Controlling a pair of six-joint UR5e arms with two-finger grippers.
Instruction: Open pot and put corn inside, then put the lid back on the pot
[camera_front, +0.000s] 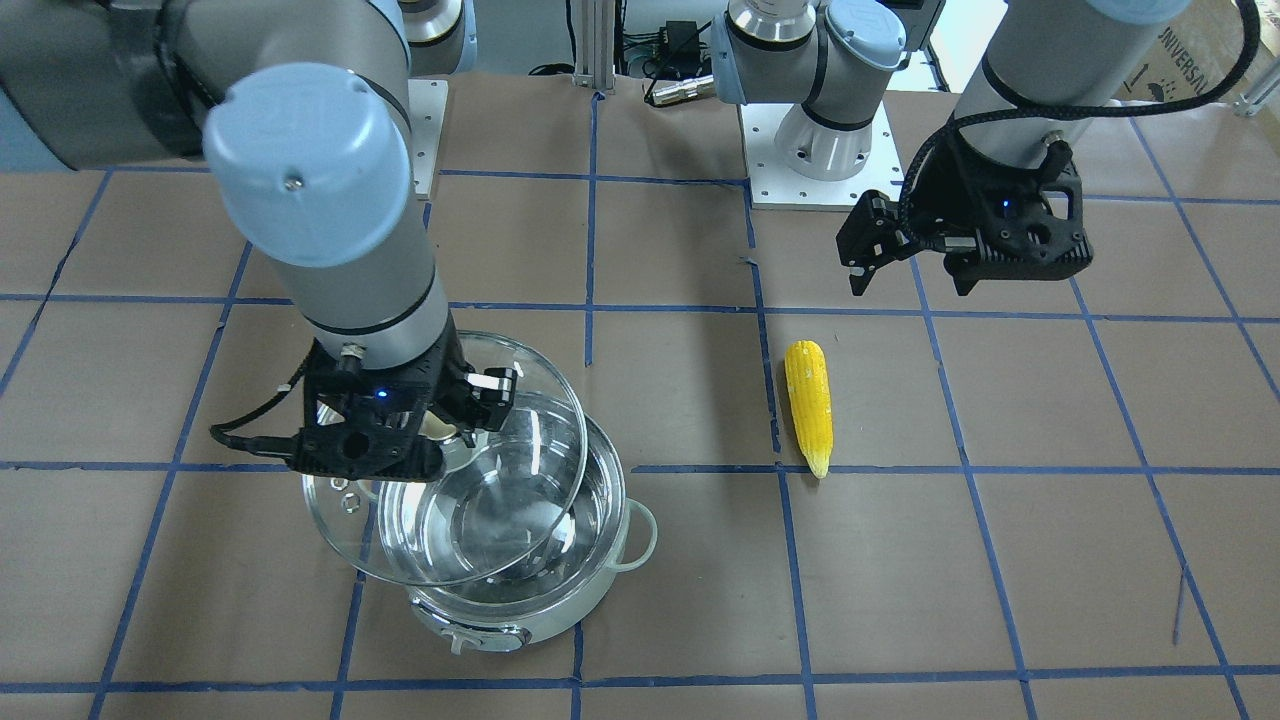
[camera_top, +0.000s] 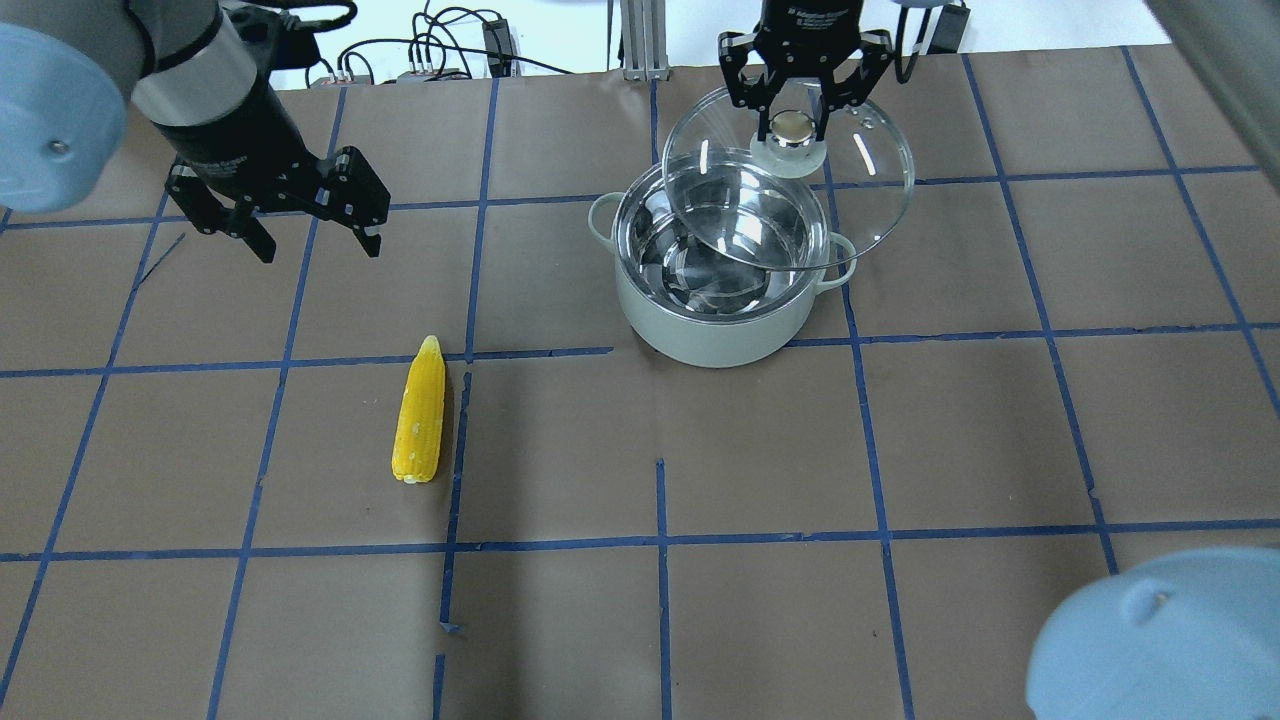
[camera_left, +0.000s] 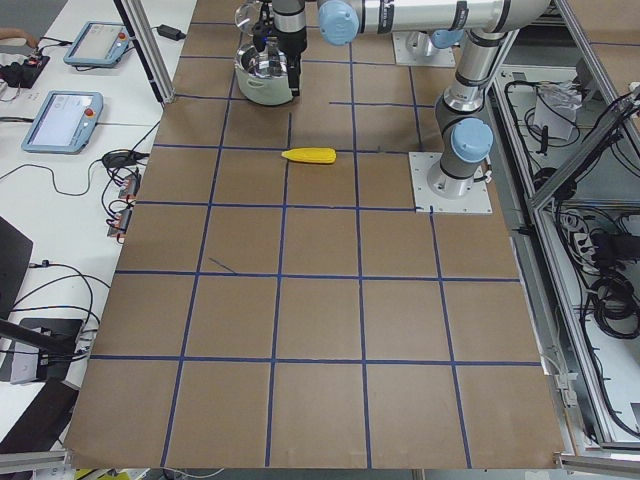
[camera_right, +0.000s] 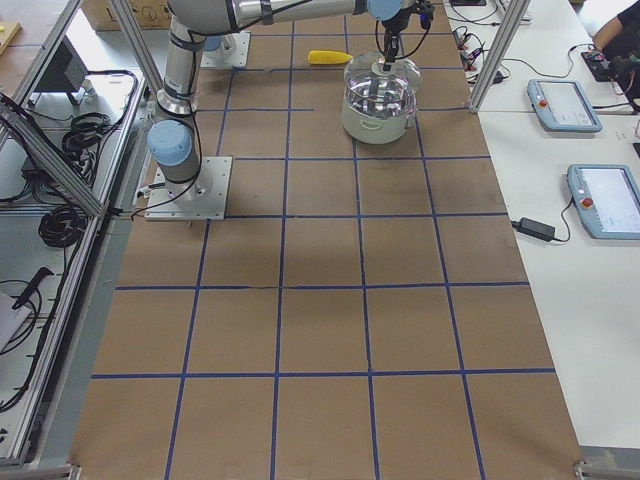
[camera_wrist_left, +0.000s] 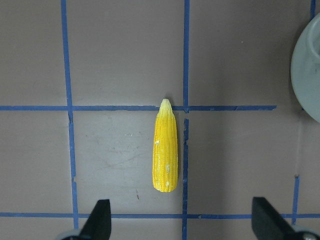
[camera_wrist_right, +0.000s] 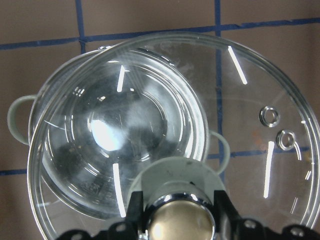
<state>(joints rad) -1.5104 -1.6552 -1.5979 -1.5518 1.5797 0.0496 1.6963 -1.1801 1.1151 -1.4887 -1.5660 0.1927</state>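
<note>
You've got the right gripper (camera_top: 795, 130) with its jaws closed narrow on the beige-topped knob (camera_wrist_right: 179, 220) of the lid (camera_top: 865, 195). It holds the lid above the pot (camera_top: 712, 330). The lid sits off-centre: part of the glass overlaps the pot's opening, and the rest hangs past the rim on the side toward the robot's right. You can't tell whether the lid edge touches the rim. Two vent holes (camera_wrist_right: 277, 127) show near the lid's edge, and the steel inside of the pot shows through the glass.

The pot stands upright on the tabletop (camera_top: 760, 620). Its control knob (camera_front: 462, 636) faces away from the robot.

The corn (camera_top: 420, 415) lies flat on the tabletop, well apart from the pot on its robot-left side. It sits just beside a blue tape line (camera_top: 458, 440), with its pointed tip facing away from the robot.

The left gripper (camera_top: 320, 250) hangs above the tabletop near the corn, on the side away from the pot. Its jaws are spread wide and hold nothing. In the left wrist view the corn lies between the two jaw tips and ahead of them.
</note>
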